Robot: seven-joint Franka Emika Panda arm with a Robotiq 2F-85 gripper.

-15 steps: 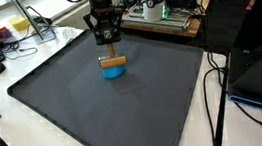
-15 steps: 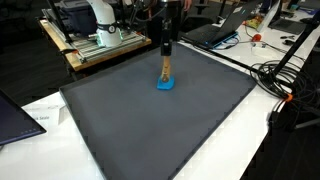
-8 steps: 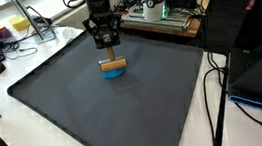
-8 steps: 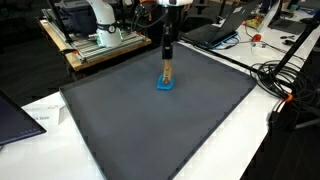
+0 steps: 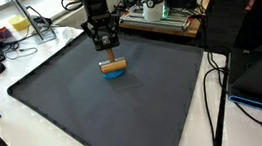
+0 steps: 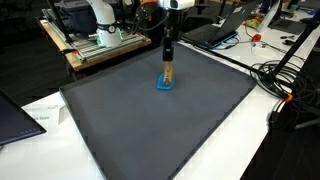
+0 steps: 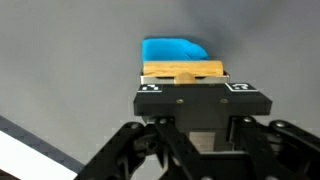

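Lowered slightly since a second ago, the wooden roller (image 5: 115, 64) stands upright, seemingly touching the blue block (image 5: 116, 73) beneath it. The end effector (image 5: 109, 49), directly above, is clamped on the wooden roller's upper end, over the dark mat (image 5: 96, 118).

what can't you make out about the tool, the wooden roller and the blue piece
- wrist view: the wooden roller covers the near side of the blue piece, hiding its full shape
- both exterior views: too small to tell whether roller and blue piece touch
- wrist view: the body of the tool hides where its fingers meet the roller
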